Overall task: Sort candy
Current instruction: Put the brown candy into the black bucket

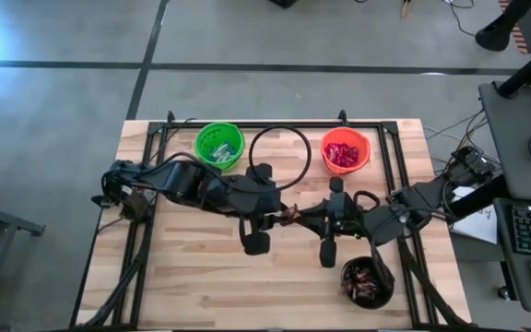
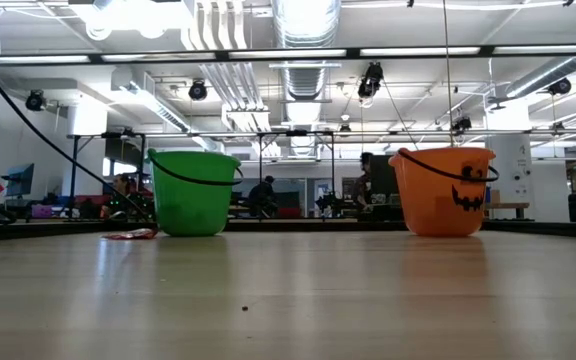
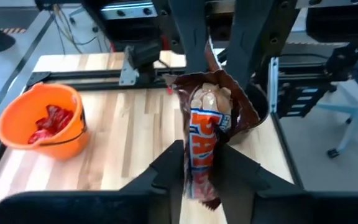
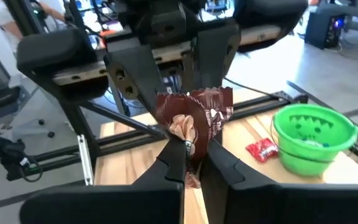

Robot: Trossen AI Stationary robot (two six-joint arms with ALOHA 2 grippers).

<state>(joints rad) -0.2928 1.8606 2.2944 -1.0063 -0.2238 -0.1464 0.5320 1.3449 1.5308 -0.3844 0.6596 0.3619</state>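
Your two arms are dark, nearly black, built from chunky rounded joint housings linked by slimmer segments. The left arm [image 1: 187,184] trails black cable loops near its base at nine o'clock; the right arm [image 1: 404,207] carries a tangle of thin wires at its base toward three o'clock. Each hand ends in two flat, matte black fingers [image 3: 166,177] with angular, wedge-like shoulders, tapering to narrow tips [image 4: 176,158]. Behind the fingers you see a boxy black wrist block with bevelled edges. No markings are readable, but screws are visible.
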